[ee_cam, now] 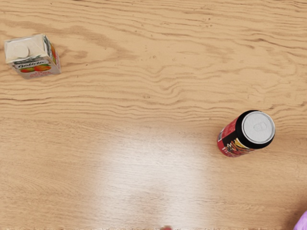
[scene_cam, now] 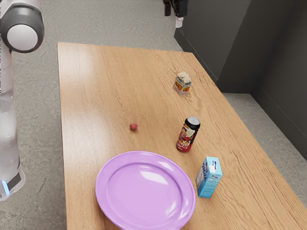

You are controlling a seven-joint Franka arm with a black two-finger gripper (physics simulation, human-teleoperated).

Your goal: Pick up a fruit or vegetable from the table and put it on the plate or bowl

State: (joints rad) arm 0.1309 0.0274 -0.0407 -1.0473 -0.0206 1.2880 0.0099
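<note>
Purple round plastic plate lies closest, at the near end of the long light brown wooden counter. It has nothing on it.

A white robot arm stands tall at the exterior view's left edge, with a round grey and white joint at the top. The black end effector hangs at the top edge of the exterior view, high over the counter. It cannot be told if it is spread or pressed together. The wrist view looks straight down at the wood.

A tiny round red fruit sits on the counter, just past the far rim of the plate. It is alone, far below the end effector and well apart from it.

A red and black drink can stands upright toward the exterior view's right of the fruit. In the wrist view the can shows a silver top and red and yellow art. A blue and white box carton stands just beside the plate. A small white carton with red and orange fruit pictures stands farther back, and in the wrist view it has a round white cap. The words on the can and the blue carton are too small to read.
</note>
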